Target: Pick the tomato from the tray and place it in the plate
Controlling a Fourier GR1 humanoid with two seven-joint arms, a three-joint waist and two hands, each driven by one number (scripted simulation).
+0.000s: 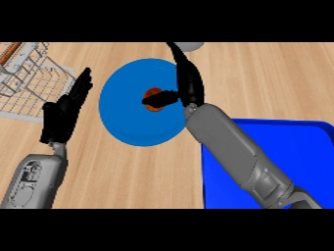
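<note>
Over plate middle: right hand (pixel 187 83) sits above the blue plate (pixel 130 122), forearm coming in from near right.
Right hand state: open, fingers stretched toward the far edge and thumb pointing left, not pinching the tomato (pixel 153 92); much of its red-orange shows on both sides of the thumb.
Tomato location: on the plate near its middle, under the thumb, off the tray (pixel 299 147).
Step in hand: my read is clearing the hand after release; pick and carry look done.
How to do it well: keep thumb and fingers open so neither side nudges the tomato. It's round and likely to roll, so lift straight up, no sideways drag.
Risk: nudging it with the thumb; the tomato could roll off the plate toward the tray or the left hand (pixel 64 110).
Plate: on the wood counter (pixel 271 73); nothing on it besides the tomato.
Tray: blue, near right, just beside the plate; no item shows on the visible part, forearm hides its left side.
Wire basket (pixel 10 83): far left, the grip of its handle orange-brown.
Left hand: left of the plate, open, fingers straight and up, resting, holding nothing.
Far edge: pale grey object (pixel 192 46) by the right hand's fingertips, mostly cut off, can't identify.
</note>
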